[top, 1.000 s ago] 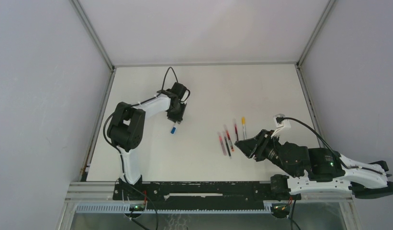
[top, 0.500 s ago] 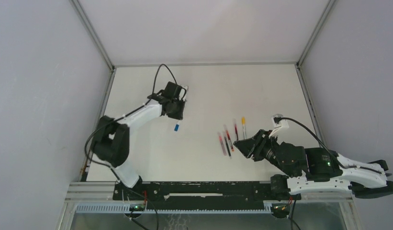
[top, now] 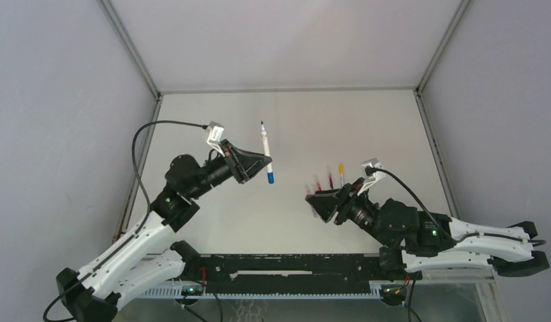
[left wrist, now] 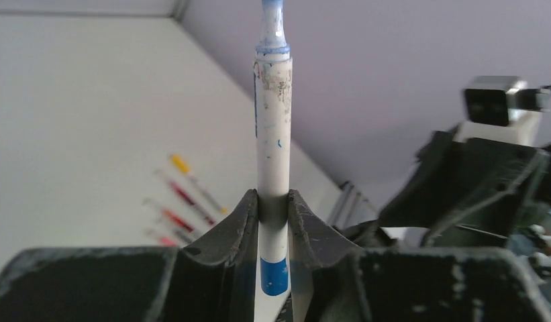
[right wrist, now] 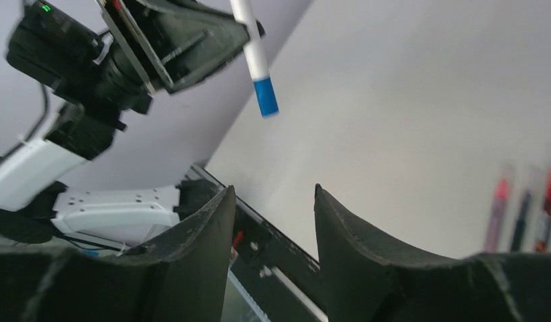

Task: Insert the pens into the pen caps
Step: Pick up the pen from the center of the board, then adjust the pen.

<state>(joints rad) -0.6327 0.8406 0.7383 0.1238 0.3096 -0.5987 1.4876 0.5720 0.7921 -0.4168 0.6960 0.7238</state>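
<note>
Pen with blue end sits clamped in left claw

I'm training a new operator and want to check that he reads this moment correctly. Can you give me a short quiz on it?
1. True or false: the left gripper is shut on the blue pen, which is lifted in the air.
2. The right gripper is: A) open and empty, B) holding a red pen, C) holding a cap.
3. Fill in: the other pens lie on the ___.

Key: 1 true. 2 A. 3 table.
</note>
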